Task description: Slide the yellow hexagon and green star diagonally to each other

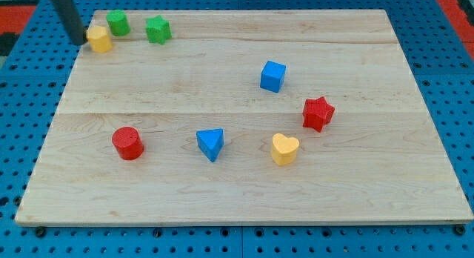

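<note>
Tool tip [80,41], a bare rod grasping nothing, touches the yellow hexagon [99,38] on its left at the desk's [237,191] top-left corner, with the green star [158,29] well to the right, beyond a green block [118,23].

Wood board [244,191] on blue pegboard [459,87]

All that shows of my arm is its working end: a straight, plain rod, dark grey to black, matte and smooth-sided, entering at the 11 o'clock corner of the frame. It keeps an even width down to my tip [79,41], which ends blunt. No cables, screws or markings can be made out.
</note>
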Available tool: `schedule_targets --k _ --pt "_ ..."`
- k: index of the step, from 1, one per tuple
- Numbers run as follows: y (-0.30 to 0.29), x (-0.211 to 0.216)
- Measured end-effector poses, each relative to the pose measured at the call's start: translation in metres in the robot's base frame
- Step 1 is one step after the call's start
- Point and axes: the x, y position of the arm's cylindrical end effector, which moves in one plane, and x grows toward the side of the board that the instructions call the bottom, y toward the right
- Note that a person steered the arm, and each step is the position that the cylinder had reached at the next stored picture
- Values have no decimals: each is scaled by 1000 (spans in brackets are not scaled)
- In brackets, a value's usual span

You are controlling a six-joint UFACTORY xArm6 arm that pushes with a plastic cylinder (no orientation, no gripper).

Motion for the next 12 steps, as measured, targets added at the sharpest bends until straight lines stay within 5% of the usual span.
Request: schedule_targets --k 1,3,5,7,9,11,12 --pt "105 -1" --pt "31 -26" --pt "198 -18" --pt "199 -41" --pt "278 -90" --pt "80 -88" --pt "77 -71"
